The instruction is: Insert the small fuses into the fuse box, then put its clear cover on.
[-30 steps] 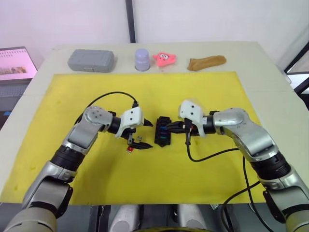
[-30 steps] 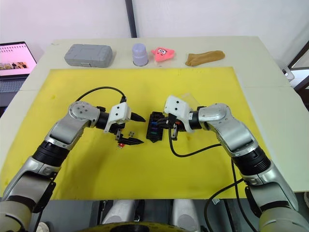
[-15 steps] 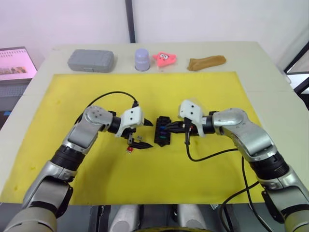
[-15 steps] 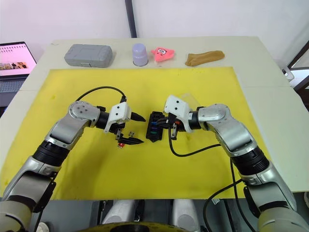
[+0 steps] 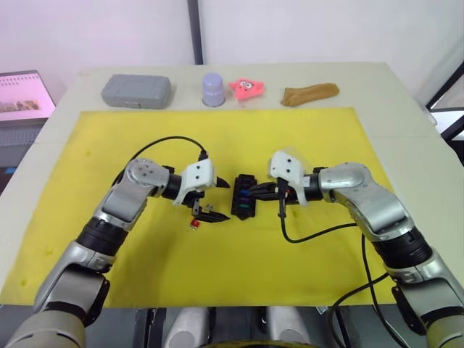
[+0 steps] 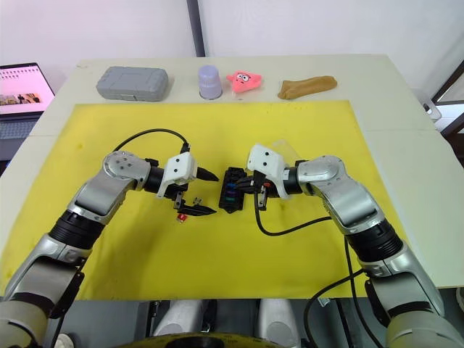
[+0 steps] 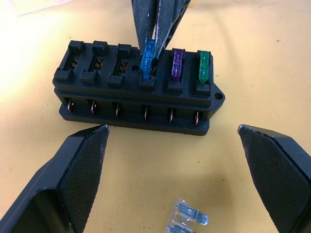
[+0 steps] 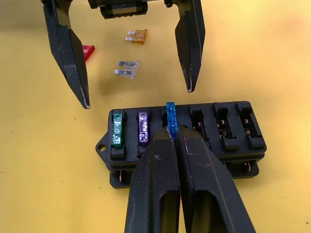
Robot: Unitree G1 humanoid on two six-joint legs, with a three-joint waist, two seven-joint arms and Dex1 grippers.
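three fuses are in the fuse box (image 8: 182, 141) so far: a green fuse (image 8: 117, 135) and a purple fuse (image 8: 143, 130) sit fully down in the first two slots at one end, and the blue fuse (image 8: 170, 115) stands taller in the third slot, so i judge it only part seated. my right gripper (image 8: 173, 133) has its fingers pressed together on the near edge of that blue fuse. three slots are still bare.

my left gripper (image 6: 199, 192) hangs beside the box with its fingers spread wide and nothing between them. under and just past it on the yellow mat (image 6: 290, 123) lie the loose ones: a clear fuse (image 8: 127, 69), an amber fuse (image 8: 137, 36) and a red fuse (image 8: 87, 51).

these things look featherlight, hard and slick, so i expect them to skid or flip if i nudge them off-centre. i would pinch each by the flat plastic faces of its body, prongs left free and pointing down, and press straight along the slot; a tilted push could bend the thin blades. the box itself looks light enough to slide, so bracing it may help. i cannot make out the clear cover for certain.
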